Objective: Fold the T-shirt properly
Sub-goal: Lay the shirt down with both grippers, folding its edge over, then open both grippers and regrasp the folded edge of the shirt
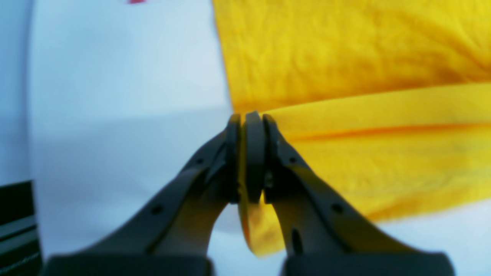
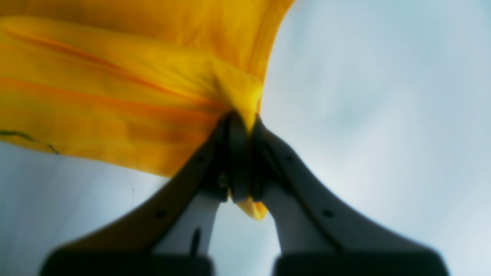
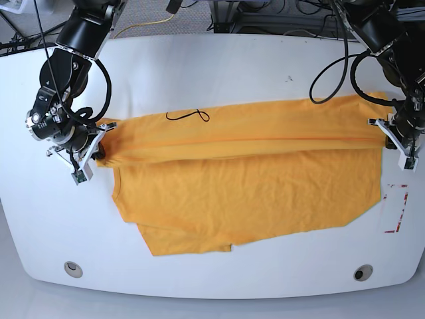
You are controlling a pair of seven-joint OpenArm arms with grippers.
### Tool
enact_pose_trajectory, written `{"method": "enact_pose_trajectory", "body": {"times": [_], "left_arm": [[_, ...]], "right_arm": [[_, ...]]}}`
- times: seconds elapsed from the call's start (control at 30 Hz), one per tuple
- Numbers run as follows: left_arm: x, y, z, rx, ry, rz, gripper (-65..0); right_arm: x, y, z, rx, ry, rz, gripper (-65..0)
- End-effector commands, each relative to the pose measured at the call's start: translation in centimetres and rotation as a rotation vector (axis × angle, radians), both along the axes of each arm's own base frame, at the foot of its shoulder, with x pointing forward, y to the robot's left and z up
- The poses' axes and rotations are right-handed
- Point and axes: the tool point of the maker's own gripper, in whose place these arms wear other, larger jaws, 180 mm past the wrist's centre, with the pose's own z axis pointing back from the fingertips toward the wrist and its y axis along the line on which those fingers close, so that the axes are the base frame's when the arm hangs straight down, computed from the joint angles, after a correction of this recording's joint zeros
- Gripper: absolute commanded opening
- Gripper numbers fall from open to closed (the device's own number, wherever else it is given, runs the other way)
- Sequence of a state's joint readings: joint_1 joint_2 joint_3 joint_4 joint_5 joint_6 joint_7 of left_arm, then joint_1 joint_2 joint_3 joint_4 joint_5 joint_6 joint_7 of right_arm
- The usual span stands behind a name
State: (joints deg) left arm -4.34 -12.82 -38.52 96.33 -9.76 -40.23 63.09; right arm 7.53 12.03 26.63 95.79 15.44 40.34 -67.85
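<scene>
In the left wrist view, the table (image 1: pixel 115 96) is a smooth white sheet, with a dark ribbed thing (image 1: pixel 17 226) at the lower left edge and a small red mark (image 1: pixel 136 1) at the top. The left gripper (image 1: pixel 251 119) is clenched on an edge of the T-shirt (image 1: pixel 345 57); a strip of orange-yellow cloth runs between the dark fingers (image 1: pixel 234 153) and hangs out below them. From the grip a raised fold stretches off to the right, over a flatter, wrinkled layer lying on the table.

In the right wrist view, the table (image 2: pixel 383 96) fills the right side, pale and blurred. The right gripper (image 2: pixel 245 120) is pinched on a bunched edge of the T-shirt (image 2: pixel 115 76), with a small tab of cloth poking out under the fingers (image 2: pixel 234 161). The cloth pulls away to the left in long creases, and a thin dark thread (image 2: pixel 23 136) shows near its lower left edge.

In the base view, the white table (image 3: pixel 212 66) has rounded corners, two round holes near the front edge, and red marks (image 3: pixel 397 209) at the right. Beyond it lie grey floor, cables and equipment frames. The T-shirt (image 3: pixel 252 199) lies spread across the middle, its upper band folded over and stretched between the two grippers: the right gripper (image 3: pixel 98 154) at that view's left, the left gripper (image 3: pixel 388 136) at its right. A dark thread loop (image 3: pixel 188 116) sits on the upper band. Black cables (image 3: pixel 332 73) hang from the arms above the table.
</scene>
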Motion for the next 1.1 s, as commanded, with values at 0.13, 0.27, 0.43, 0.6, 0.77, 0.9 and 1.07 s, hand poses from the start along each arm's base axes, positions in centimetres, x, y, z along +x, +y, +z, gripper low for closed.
{"method": "enact_pose_trajectory", "body": {"times": [0.13,0.27,0.43,0.6,0.77,0.9,1.07], "left_arm": [[1.3,1.5,1.4,0.018,-0.042,0.012,-65.0],[1.3,1.5,1.3,0.014,-0.041,0.013,-65.0],[1.4,1.9,0.3,0.010,0.005,-0.001,-53.9],[1.6,2.2,-0.3,0.011,0.035,-0.015,-32.1],[3.0,3.0,1.3,0.020,-0.003,-0.008,-26.0],[3.5,4.8,3.6,0.061,-0.040,0.011,-25.7],[2.8,5.8,4.4,0.081,-0.052,0.033,-25.7]], "right_arm": [[1.8,-1.0,0.1,0.032,-0.017,-0.025,-65.0],[2.0,-0.9,-0.8,0.061,-0.004,-0.031,-55.8],[2.0,-0.8,-0.9,0.064,-0.003,-0.031,-26.0],[1.9,-1.9,-0.3,0.042,-0.014,-0.038,-7.3],[0.5,-3.5,1.7,-0.027,-0.055,-0.066,-9.7],[-1.6,-5.1,2.3,-0.056,-0.032,-0.133,-9.8],[-4.0,-6.1,0.7,-0.051,0.033,-0.185,-10.3]]}}
